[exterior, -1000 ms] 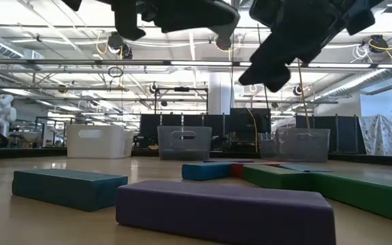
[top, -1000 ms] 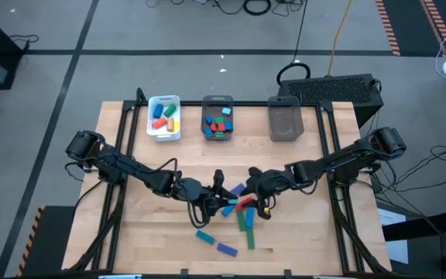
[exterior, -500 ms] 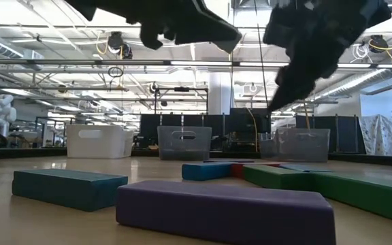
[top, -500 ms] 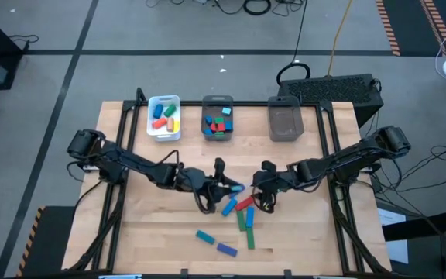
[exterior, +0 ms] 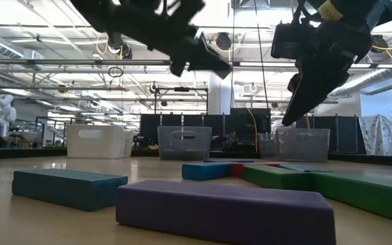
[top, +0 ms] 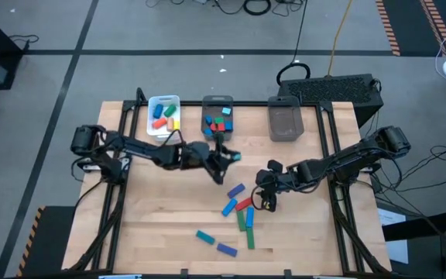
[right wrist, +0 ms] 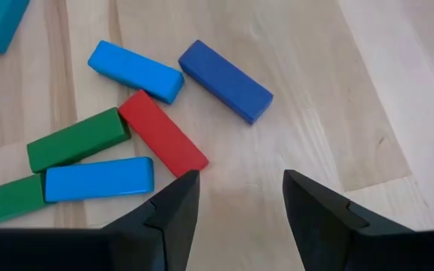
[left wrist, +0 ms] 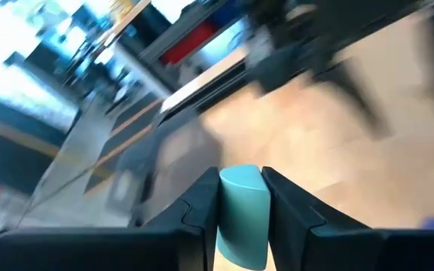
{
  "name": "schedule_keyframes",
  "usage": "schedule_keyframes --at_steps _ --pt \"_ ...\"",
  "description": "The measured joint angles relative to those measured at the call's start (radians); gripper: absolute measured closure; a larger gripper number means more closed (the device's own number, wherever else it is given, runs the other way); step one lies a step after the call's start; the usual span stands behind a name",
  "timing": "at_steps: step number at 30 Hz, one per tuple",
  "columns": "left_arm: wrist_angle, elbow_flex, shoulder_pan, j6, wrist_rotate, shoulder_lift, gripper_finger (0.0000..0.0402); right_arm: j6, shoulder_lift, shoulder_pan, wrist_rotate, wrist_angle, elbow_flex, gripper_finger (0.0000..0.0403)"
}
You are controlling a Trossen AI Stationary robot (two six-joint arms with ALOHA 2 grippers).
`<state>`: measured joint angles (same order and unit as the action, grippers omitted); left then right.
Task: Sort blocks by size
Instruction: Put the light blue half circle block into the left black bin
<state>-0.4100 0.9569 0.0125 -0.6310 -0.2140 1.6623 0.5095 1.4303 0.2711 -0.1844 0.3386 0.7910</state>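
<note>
Since the earlier frames the left arm has swung up from the pile of blocks toward the bins, carrying a small teal block (left wrist: 241, 214) with it, while the right arm has drawn back a little to the right. That teal block sits clamped between the two fingers of the left pincer (top: 233, 156), held above the bench (top: 300, 232) just in front of the middle grey bin (top: 217, 118). Behind lie the loose blocks: a dark blue bar (right wrist: 225, 80), a light blue bar (right wrist: 136, 71), a red bar (right wrist: 162, 133) and a green bar (right wrist: 77, 140) clustered mid-bench, with a teal bar (top: 206, 236) and a purple block (top: 226, 249) nearer the front edge. The right pincer (top: 266, 183) hangs just right of the cluster, fingers parted and holding nothing. A white tray (top: 163, 118) and the middle bin already hold blocks.
</note>
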Motion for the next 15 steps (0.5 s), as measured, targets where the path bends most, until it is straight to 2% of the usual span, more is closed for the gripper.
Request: schedule_keyframes --at_steps 5,11,15 --pt "0.005 0.0 -0.124 0.088 -0.076 0.0 0.0314 0.01 0.0 0.0 -0.002 0.0 0.0 0.0223" --pt "0.075 0.0 -0.274 0.224 -0.075 0.0 0.0312 0.008 0.0 0.0 -0.004 -0.001 0.0 0.0223" --pt "0.138 -0.001 -0.353 0.309 -0.022 0.0 0.0311 0.006 0.0 0.0 -0.004 -0.009 0.0 0.0223"
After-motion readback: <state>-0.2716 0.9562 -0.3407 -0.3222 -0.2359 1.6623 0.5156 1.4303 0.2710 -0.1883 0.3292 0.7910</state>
